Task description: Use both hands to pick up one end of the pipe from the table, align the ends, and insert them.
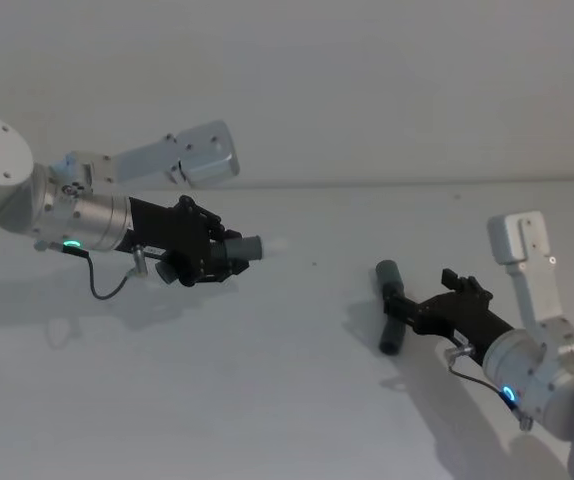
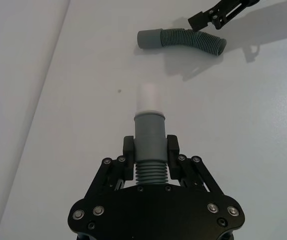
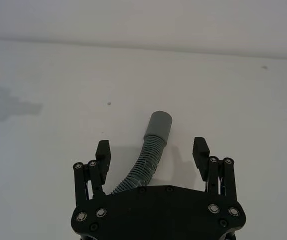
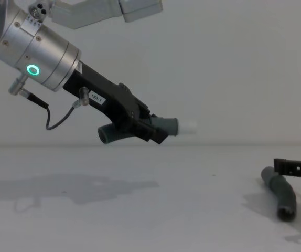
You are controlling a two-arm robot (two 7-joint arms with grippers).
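Note:
My left gripper (image 1: 229, 252) (image 2: 150, 147) (image 4: 153, 131) is shut on one pipe piece (image 1: 247, 247) (image 2: 149, 127) (image 4: 167, 126), held in the air above the table (image 1: 267, 380). Its pale whitish tip (image 1: 275, 243) (image 2: 149, 99) (image 4: 189, 126) points toward the right side. The other grey ribbed pipe piece (image 1: 391, 305) (image 2: 183, 41) (image 3: 153, 137) (image 4: 280, 191) lies on the table at the right. My right gripper (image 1: 407, 308) (image 3: 152, 150) is open low over it, one finger on each side of the ribbed middle and clear of it. That piece's smooth socket end (image 3: 159, 125) points away from the gripper.
A thin black cable (image 1: 107, 288) loops under the left wrist. The white wall (image 1: 367, 90) rises behind the table. A small dark speck (image 1: 314, 264) marks the surface between the two pieces. Bare table lies between the arms.

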